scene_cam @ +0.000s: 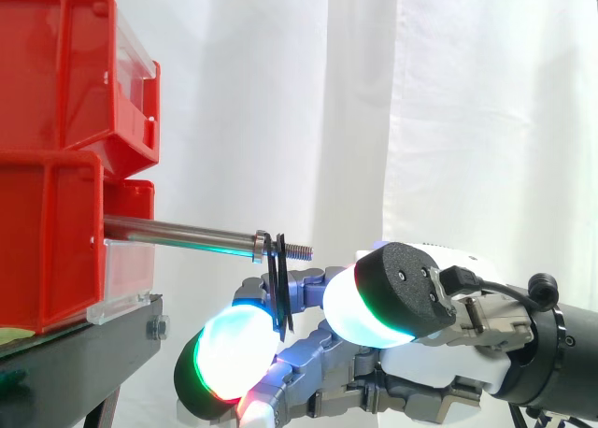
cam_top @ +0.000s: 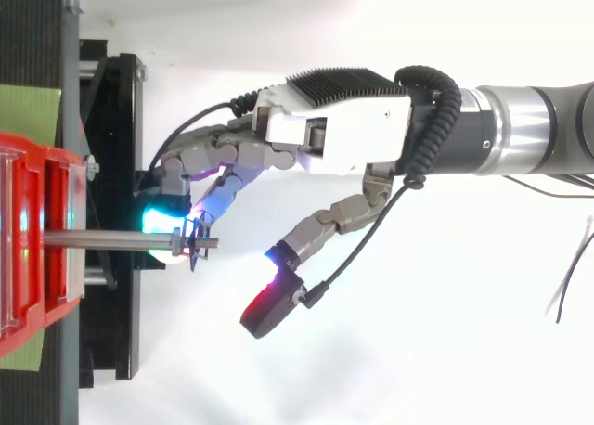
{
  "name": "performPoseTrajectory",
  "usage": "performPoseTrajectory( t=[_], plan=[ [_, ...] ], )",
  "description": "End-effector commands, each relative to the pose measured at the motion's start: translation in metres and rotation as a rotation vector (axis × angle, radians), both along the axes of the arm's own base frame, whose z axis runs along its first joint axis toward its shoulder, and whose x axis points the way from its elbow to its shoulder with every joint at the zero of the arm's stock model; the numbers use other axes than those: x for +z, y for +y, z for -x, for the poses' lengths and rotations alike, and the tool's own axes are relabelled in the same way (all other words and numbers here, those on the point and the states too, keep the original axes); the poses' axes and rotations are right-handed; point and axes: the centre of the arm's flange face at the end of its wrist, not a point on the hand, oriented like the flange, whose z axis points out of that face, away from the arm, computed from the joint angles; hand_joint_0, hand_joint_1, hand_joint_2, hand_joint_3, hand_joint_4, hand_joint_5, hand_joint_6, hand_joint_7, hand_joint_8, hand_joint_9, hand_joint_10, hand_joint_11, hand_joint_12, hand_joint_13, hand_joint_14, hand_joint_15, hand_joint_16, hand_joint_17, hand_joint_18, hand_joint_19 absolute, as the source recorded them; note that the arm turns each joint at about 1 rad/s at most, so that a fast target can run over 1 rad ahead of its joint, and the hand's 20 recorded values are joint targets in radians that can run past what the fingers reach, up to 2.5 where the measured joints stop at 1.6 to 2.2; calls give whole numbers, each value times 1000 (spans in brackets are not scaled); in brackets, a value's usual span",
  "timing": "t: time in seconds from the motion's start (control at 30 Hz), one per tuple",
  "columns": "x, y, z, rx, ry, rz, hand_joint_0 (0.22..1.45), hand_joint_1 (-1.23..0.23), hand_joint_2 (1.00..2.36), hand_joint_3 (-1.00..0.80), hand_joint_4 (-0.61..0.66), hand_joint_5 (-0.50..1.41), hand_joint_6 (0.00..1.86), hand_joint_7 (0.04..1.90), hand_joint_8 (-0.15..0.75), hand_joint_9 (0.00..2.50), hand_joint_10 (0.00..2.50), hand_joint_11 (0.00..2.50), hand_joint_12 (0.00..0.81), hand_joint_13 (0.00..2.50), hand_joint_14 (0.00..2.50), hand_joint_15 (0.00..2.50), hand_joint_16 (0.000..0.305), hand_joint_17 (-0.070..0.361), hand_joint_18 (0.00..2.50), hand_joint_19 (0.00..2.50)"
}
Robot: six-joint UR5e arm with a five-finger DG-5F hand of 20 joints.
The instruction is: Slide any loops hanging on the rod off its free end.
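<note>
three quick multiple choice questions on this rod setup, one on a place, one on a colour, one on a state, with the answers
1. Where on the rod do the loops sit?
A against the bins
B midway along
C near its threaded free end

2. What colour are the bins?
A blue
B red
C grey

3. What state are the loops in?
A hanging on the rod
B fallen clear of the rod
C lying inside a bin

Answers:
1 C: they hang just short of the threaded tip, with the hand right at them.
2 B: both stacked bins are red.
3 A: the side view shows the rod passing through them.
</note>
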Motion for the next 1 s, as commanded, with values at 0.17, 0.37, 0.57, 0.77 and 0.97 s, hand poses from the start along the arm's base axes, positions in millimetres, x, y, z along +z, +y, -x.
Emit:
performPoseTrajectory(
  t=[0.17,0.37,0.57,0.77,0.97],
  plan=[
    [0,-4,0,-3,-2,1,595,-704,1011,-385,198,-142,580,1450,270,755,7,218,285,497,0,0,40,89,399,32],
    [1,-8,0,-5,-6,2,588,-694,1013,-355,176,-155,646,1386,276,759,9,227,285,500,0,0,40,89,402,42],
    [1,-8,0,6,-8,5,580,-682,1022,-231,167,-189,754,1361,281,752,8,243,288,501,0,0,40,90,405,49],
    [4,-9,0,20,-10,10,574,-674,1024,-175,164,-204,810,1323,283,747,8,245,289,500,0,0,40,91,407,48],
    [5,-9,0,34,-10,13,569,-671,1026,-150,161,-208,836,1350,285,749,8,248,289,501,0,0,41,91,408,54]
  ],
)
